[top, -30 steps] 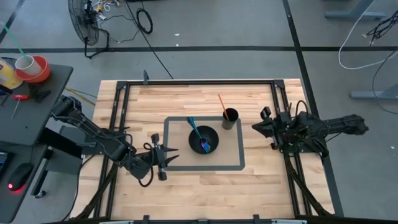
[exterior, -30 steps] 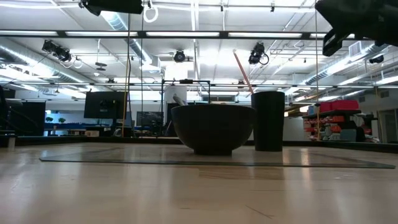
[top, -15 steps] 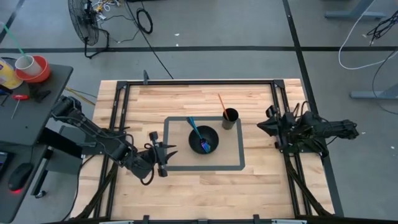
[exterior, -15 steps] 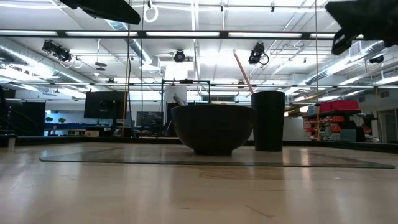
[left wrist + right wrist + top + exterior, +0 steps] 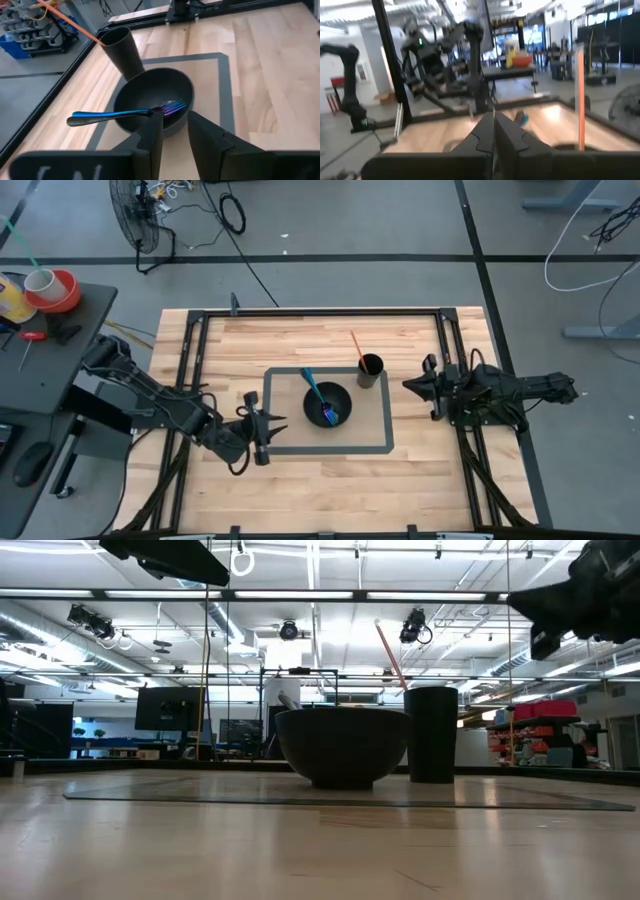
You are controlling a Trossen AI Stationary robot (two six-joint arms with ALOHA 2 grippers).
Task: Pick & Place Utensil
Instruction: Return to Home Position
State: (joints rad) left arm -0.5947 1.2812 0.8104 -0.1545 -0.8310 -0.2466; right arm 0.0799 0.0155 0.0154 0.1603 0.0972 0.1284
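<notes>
Wooden table (image 5: 420,470), blue fork (image 5: 312,383) in black bowl (image 5: 345,396), left tool (image 5: 272,430) slightly parted, right tool (image 5: 410,386) closed

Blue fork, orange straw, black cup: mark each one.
blue fork (image 5: 107,116): left wrist view, handle.
orange straw (image 5: 355,345): high view, mid-shaft.
black cup (image 5: 122,53): left wrist view, side wall.

Bright even light from ceiling strips (image 5: 270,592); faint shadows on table (image 5: 420,470).

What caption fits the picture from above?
Blue fork in black bowl, orange straw in black cup; left gripper and right gripper flank the mat.
</notes>
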